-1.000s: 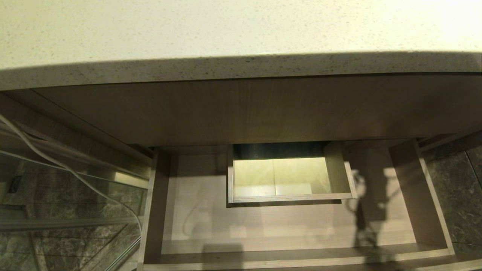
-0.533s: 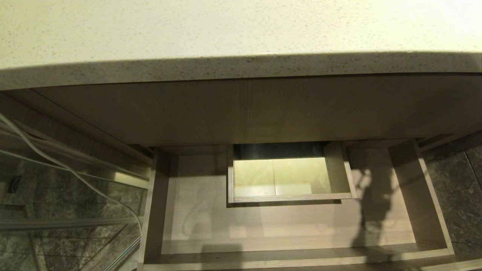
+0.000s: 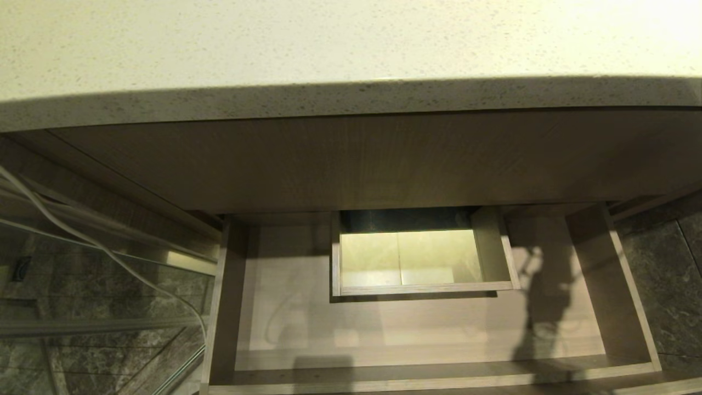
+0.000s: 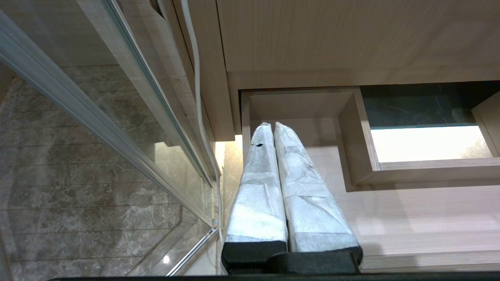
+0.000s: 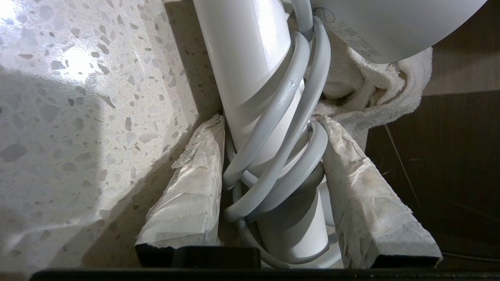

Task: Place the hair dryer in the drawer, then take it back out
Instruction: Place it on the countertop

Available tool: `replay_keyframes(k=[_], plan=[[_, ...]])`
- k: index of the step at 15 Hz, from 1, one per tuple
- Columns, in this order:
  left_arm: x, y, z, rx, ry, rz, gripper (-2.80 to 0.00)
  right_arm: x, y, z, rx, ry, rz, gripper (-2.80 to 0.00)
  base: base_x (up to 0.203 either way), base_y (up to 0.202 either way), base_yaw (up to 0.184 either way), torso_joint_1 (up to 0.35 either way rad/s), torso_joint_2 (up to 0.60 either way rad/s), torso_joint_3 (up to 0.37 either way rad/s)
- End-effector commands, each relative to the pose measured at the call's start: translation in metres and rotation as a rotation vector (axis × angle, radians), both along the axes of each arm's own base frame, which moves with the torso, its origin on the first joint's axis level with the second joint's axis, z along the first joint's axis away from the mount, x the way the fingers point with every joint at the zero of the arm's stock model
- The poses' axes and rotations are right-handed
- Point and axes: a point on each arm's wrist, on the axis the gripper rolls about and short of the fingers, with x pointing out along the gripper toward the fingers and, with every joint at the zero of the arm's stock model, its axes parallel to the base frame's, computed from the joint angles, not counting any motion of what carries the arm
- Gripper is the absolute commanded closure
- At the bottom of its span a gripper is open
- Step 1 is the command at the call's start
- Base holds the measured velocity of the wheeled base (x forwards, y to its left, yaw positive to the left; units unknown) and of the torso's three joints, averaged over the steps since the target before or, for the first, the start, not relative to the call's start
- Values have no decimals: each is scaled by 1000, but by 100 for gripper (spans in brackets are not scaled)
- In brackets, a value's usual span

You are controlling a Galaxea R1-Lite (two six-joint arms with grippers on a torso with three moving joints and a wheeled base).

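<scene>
Right gripper (image 5: 269, 125): your taped fingers (image 5: 187, 195) straddle the handle of the hair dryer (image 5: 250, 70) and pinch it through the cord (image 5: 289, 117) wound around it. That grip low on the handle likely keeps the fat barrel free and stops the cord loops slipping off. The dryer sits at the edge of the speckled countertop (image 5: 58, 117), barrel against a white towel (image 5: 375, 86); whether it has reached the surface, you cannot tell.

Left gripper (image 4: 273, 128): fingers pressed together, nothing between them, parked over the left end of the drawer (image 3: 307, 323), out of the way.

Drawer stands pulled out below the counter edge, floor bare around the boxed notch (image 3: 419, 258) at its rear. The dryer does not appear in the head view. A shadow falls on the right part of the floor, but you are setting the dryer down on the countertop.
</scene>
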Motion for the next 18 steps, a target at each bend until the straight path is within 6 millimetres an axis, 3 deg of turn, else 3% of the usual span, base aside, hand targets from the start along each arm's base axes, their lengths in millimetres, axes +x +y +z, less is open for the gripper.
replay_keyframes(k=[1,12,13,18], plan=[[4,0,-11,-1,39,0,0,-3,1,2,-9,-4,1,0,0,0,0,0,0,0],[4,0,-11,-1,39,0,0,-13,6,7,-11,-26,-4,0,0,0,0,0,0,0],[4,0,-11,-1,39,0,0,-13,5,6,-11,-22,0,-280,0,0,0,0,0,0],[4,0,-11,-1,39,0,0,-18,8,10,-20,-40,-4,-280,0,0,0,0,0,0]])
